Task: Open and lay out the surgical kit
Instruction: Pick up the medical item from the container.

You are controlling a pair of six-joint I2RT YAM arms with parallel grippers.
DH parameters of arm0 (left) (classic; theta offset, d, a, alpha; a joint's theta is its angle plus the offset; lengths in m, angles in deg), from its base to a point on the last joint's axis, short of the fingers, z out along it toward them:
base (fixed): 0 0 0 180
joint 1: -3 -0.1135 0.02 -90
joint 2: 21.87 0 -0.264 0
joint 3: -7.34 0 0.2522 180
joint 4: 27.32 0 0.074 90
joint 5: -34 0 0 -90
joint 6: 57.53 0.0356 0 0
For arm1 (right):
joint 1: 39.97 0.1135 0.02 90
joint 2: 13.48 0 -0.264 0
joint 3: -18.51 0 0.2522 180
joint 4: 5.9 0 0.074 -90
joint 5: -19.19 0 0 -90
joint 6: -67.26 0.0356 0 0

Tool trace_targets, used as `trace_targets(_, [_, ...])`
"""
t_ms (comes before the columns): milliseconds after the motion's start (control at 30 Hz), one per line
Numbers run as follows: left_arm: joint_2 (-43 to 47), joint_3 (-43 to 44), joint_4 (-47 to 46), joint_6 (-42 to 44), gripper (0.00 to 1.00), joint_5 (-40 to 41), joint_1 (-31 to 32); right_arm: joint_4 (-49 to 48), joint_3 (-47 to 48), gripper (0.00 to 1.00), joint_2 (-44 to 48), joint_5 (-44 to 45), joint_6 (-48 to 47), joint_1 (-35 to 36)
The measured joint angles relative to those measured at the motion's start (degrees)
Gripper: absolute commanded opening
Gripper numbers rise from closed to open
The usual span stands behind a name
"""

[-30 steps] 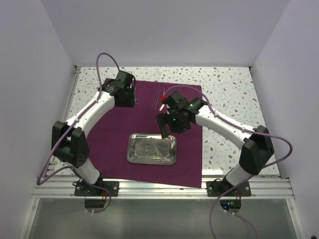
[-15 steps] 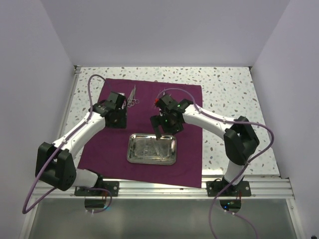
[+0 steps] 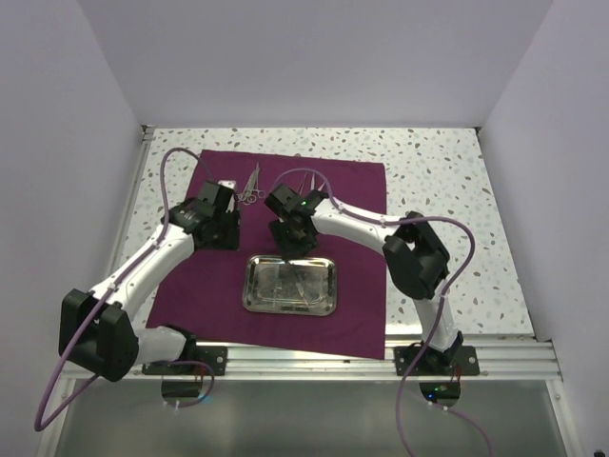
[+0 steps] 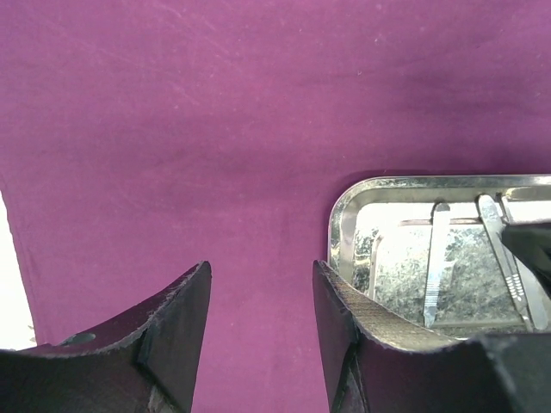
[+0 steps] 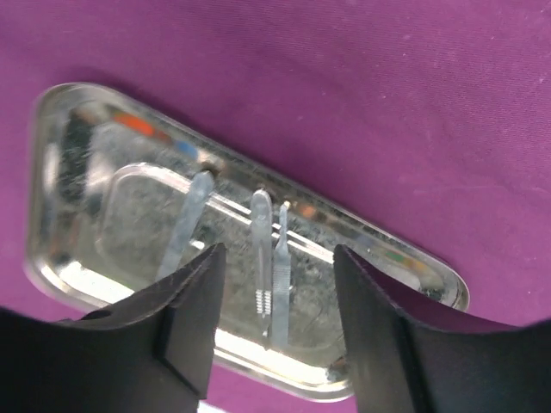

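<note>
The right gripper (image 5: 277,251) hangs just above the steel tray (image 5: 120,206), its two dark fingers apart and gripping nothing. Three thin silver instruments (image 5: 261,249) lie side by side in the tray beneath the gap. The left gripper (image 4: 261,275), fingers also apart and empty, hovers over bare purple cloth (image 3: 352,286) just beside the tray's corner. The cloth lies spread flat on the speckled table (image 3: 438,190). Ring-handled scissors (image 3: 251,186) rest on the cloth near its far edge.
</note>
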Motion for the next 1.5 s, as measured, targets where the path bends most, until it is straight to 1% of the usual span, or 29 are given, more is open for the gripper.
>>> trace_targets(33, [0.46,0.0,0.24,-0.11,0.54,-0.02,-0.02,0.22,0.24,0.5,-0.63,0.7,0.2,0.22])
trace_targets(133, [2.73,0.0,1.16,-0.22,0.54,-0.04,-0.04,0.94,0.52,0.45,-2.05,2.47,0.66,0.26])
trace_targets(333, [7.82,0.0,3.52,-1.53,0.54,0.22,-0.04,1.33,0.48,0.42,-2.4,4.92,0.72,0.07])
trace_targets(800, [12.74,0.0,8.9,-3.85,0.54,2.27,-0.04,-1.77,-2.58,0.4,-2.38,3.98,1.11,0.07])
trace_targets(1067, [15.69,0.0,9.2,-3.72,0.56,2.34,-0.04,-1.97,-2.58,0.4,-2.4,3.61,2.71,0.66])
trace_targets(1267, [16.81,0.0,9.11,-3.54,0.56,0.85,-0.07,-1.95,-2.47,0.38,-3.45,3.78,4.72,1.42])
trace_targets(1467, [17.81,0.0,9.05,-3.06,0.57,-1.81,0.22,-1.97,-2.45,0.3,-3.91,6.45,6.99,2.14])
trace_targets(1500, [18.14,0.0,9.05,-3.04,0.57,-1.97,0.52,-1.86,-2.45,0.26,-4.04,6.71,7.34,2.25])
